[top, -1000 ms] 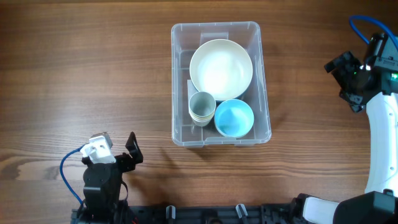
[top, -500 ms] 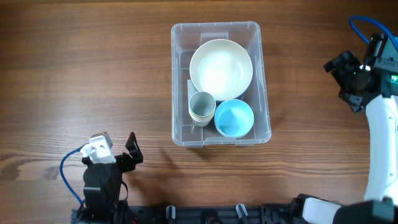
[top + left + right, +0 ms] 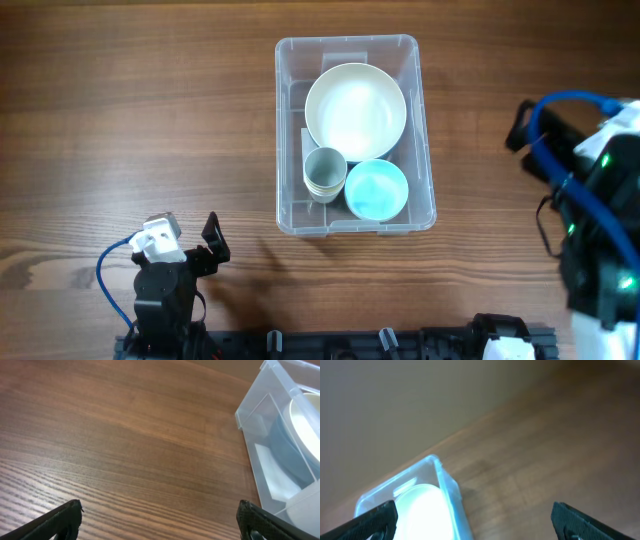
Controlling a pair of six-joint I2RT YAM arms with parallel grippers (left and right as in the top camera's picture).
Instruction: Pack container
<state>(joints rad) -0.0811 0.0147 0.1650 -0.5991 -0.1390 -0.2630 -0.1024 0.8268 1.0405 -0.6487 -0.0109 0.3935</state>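
The container [image 3: 425, 130], a clear rectangular tub, stands at the middle of the table. In it are a large white bowl [image 3: 355, 108], a grey-green cup [image 3: 324, 172] and a light blue bowl [image 3: 376, 190]. My left gripper [image 3: 213, 245] is open and empty at the front left, well apart from the tub; in the left wrist view [image 3: 160, 515] the tub's corner [image 3: 255, 415] shows at the right. My right arm [image 3: 600, 200] is raised and blurred at the right of the tub. My right gripper [image 3: 475, 520] is open and empty, high above the table, with the tub [image 3: 450, 490] below at the left.
Bare wooden table [image 3: 130, 120] lies all round the tub. The arm bases and a black rail [image 3: 330, 345] run along the front edge. A blue cable [image 3: 108, 275] loops by the left arm.
My right arm has turned and risen closer to the overhead camera, now large and blurred. The left arm and the tub's contents have not moved.
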